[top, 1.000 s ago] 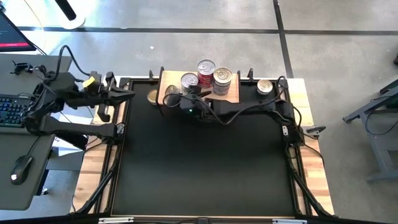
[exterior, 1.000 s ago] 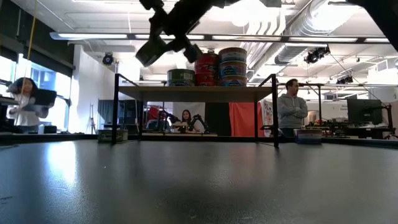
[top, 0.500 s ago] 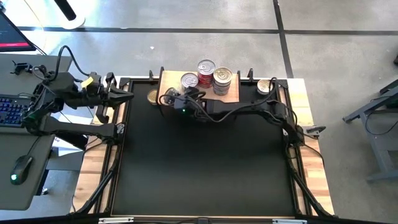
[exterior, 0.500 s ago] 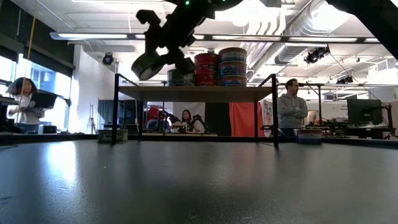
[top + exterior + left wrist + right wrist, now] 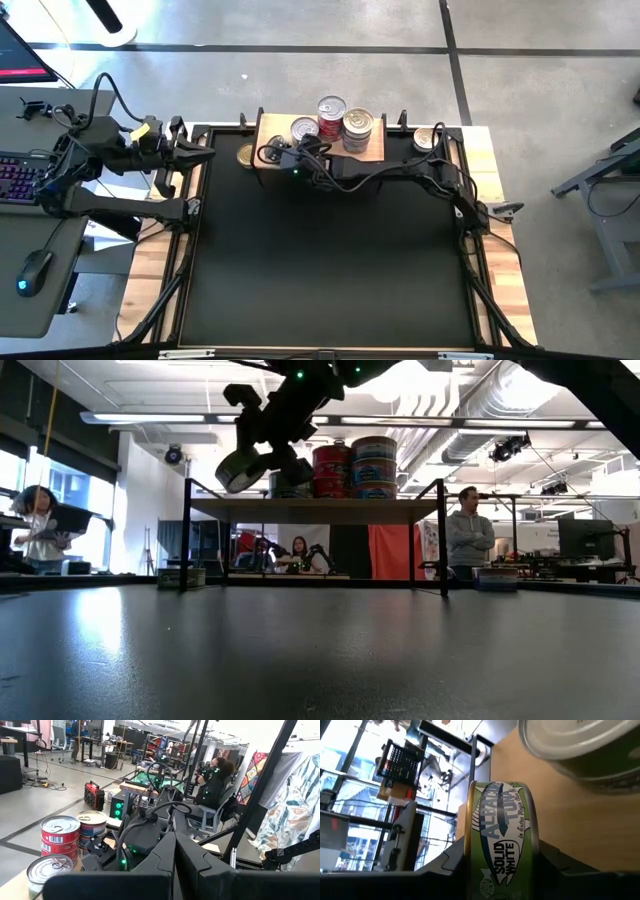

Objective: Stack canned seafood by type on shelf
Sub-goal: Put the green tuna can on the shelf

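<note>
Canned seafood, small round flat tins, stands grouped on the light-brown wooden shelf [image 5: 372,152] raised on thin black legs at the far edge of the black mat [image 5: 330,260]. On the board I note a silver-lidded tin with a greenish side [image 5: 304,130], a stack of red-labelled tins [image 5: 331,112] and a stack of bluish-labelled tins [image 5: 357,127]. One gold-lidded tin [image 5: 245,155] lies off the shelf's left end, and another tin [image 5: 427,139] sits near its right end, partly behind my right arm.

My right gripper [image 5: 272,155] is over the shelf's left end, just beside the greenish tin. It is clenched on a green-labelled albacore tuna tin [image 5: 501,846], held on edge between the pads; the low view shows that tin [image 5: 238,468] tilted, above the board and apart from it.

My left gripper [image 5: 203,152] waits at the table's left edge, well apart from the shelf, fingers [image 5: 197,870] pressed together with nothing between them.
</note>
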You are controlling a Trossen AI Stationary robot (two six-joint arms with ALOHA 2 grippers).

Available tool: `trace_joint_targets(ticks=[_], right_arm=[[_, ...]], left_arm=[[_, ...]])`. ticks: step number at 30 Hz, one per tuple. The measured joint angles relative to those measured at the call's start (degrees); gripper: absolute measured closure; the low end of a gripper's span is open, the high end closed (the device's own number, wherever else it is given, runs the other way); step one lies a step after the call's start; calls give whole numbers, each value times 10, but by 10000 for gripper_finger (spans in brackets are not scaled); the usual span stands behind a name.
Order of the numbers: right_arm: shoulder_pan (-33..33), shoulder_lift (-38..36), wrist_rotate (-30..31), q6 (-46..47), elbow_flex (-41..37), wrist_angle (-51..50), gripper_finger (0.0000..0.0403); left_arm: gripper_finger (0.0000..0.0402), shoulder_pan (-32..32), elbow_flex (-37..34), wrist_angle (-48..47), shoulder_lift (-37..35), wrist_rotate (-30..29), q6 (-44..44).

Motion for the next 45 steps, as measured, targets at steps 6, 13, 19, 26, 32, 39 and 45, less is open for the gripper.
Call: trace_joint_targets(ticks=[6, 13, 19, 26, 32, 39, 45], right_arm=[[1, 0, 0, 2, 0, -1, 262], [-1, 0, -7, 3, 0, -2, 261], [-11, 0, -34, 18, 0, -3, 251], [-16, 0, -46, 18, 0, -4, 195], [-18, -1, -49, 18, 0, -38, 157], [-26, -1, -97, 28, 0, -65, 152], [-31, -1, -98, 18, 0, -18, 152]], left_arm=[[402, 0, 0, 0, 0, -4, 0], [402, 0, 0, 0, 0, -4, -9], [402, 0, 0, 0, 0, -4, -10], [401, 0, 0, 0, 0, -4, -10], [402, 0, 0, 0, 0, -4, -10], [401, 0, 0, 0, 0, -4, -10], [401, 0, 0, 0, 0, -4, -9]])
